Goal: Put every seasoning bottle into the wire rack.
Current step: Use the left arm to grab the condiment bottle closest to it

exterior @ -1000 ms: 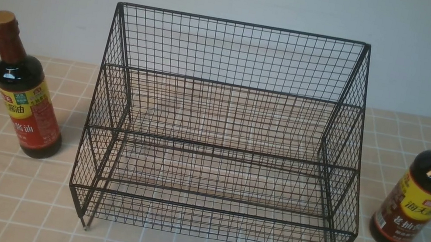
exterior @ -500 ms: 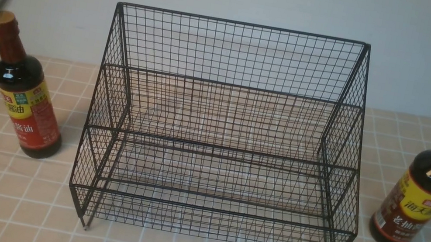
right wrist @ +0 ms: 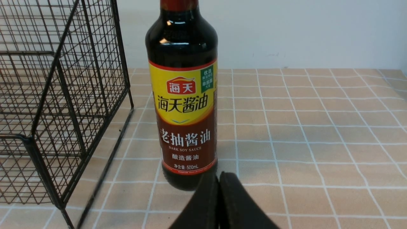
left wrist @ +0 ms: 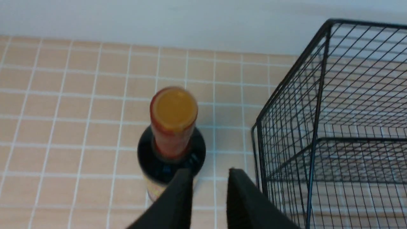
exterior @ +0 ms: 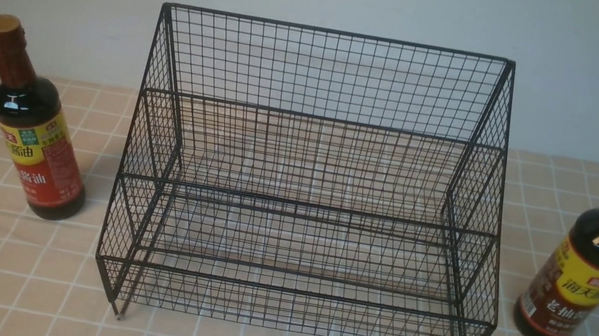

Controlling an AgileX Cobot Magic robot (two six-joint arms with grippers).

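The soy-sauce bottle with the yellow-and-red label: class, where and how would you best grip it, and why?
I would grip the reddish-brown neck, just under the cap, coming from above with the left gripper and closing on opposite sides. The bottle stands upright, its neck is slimmer than its body, and nothing covers the cap.

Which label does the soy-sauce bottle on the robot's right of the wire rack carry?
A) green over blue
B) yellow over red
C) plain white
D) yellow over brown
D: the right wrist view shows the bottle beside the wire rack with a yellow upper label and brown below.
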